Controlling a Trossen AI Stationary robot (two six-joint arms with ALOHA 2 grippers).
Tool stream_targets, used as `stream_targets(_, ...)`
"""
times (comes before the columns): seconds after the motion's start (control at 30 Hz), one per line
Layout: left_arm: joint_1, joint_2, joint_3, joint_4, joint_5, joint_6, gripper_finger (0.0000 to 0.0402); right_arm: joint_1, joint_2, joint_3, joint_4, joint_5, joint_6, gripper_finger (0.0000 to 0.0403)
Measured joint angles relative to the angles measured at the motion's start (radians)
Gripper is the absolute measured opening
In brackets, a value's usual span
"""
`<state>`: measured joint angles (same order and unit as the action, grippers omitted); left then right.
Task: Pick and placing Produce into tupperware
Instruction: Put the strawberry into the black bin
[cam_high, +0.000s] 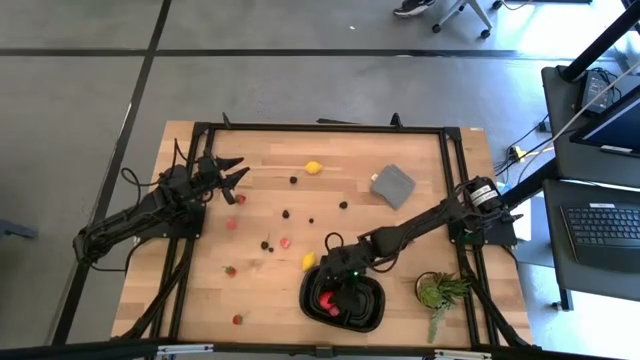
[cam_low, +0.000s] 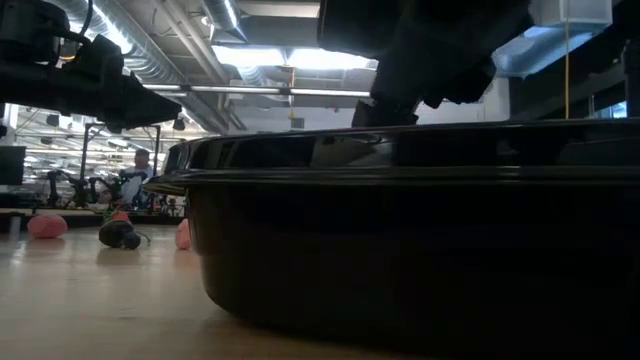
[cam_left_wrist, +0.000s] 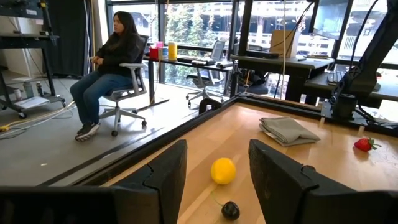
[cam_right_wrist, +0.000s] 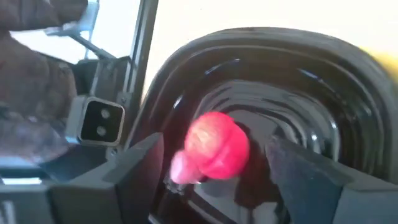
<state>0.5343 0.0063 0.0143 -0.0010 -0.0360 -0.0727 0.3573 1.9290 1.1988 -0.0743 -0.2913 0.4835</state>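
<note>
The right gripper (cam_right_wrist: 214, 165) is hovering inside the glossy black tupperware (cam_high: 372, 312) at the worktop's (cam_high: 270, 290) near edge, jaws spread around a rounded red strawberry piece (cam_right_wrist: 214, 146) (whether they are touching it is unclear). A smooth yellow lemon (cam_high: 308, 261) is lying just beside the tray. Farther off, the left gripper (cam_high: 232, 171) is waiting, jaws spread, facing another lemon (cam_left_wrist: 223, 170).

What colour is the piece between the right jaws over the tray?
Red-pink piece, clearest in the right wrist view.
</note>
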Motion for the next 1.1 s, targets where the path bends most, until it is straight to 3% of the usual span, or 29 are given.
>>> stream_targets(0.17,0.0,0.0,0.0,0.0,0.0,0.0,0.0165,-0.027,-0.09,0.0,-0.148,0.047,-0.044,0.029)
stream_targets(0.37,0.0,0.0,0.0,0.0,0.0,0.004,0.0165,-0.042,-0.302,0.002,-0.456,0.266,-0.066,0.029)
stream_targets(0.5,0.0,0.0,0.0,0.0,0.0,0.004,0.0165,-0.02,-0.438,0.002,-0.766,0.47,0.077,0.029)
stream_targets(0.57,0.0,0.0,0.0,0.0,0.0,0.005,0.0165,-0.009,-0.484,0.002,-0.907,0.518,0.176,0.029)
stream_targets(0.73,0.0,0.0,0.0,0.0,0.0,0.005,0.0165,-0.003,-0.509,-0.001,-1.156,0.526,0.536,0.029)
stream_targets(0.87,0.0,0.0,0.0,0.0,0.0,0.005,0.0165,-0.005,-0.503,-0.069,-1.239,0.527,0.831,0.029)
stream_targets(1.0,0.0,0.0,0.0,0.0,0.0,0.005,0.0165,-0.005,-0.503,-0.209,-1.2,0.504,0.995,0.029)
stream_targets(1.1,0.0,0.0,0.0,0.0,0.0,0.005,0.0165,-0.005,-0.503,-0.326,-1.068,0.446,1.035,0.029)
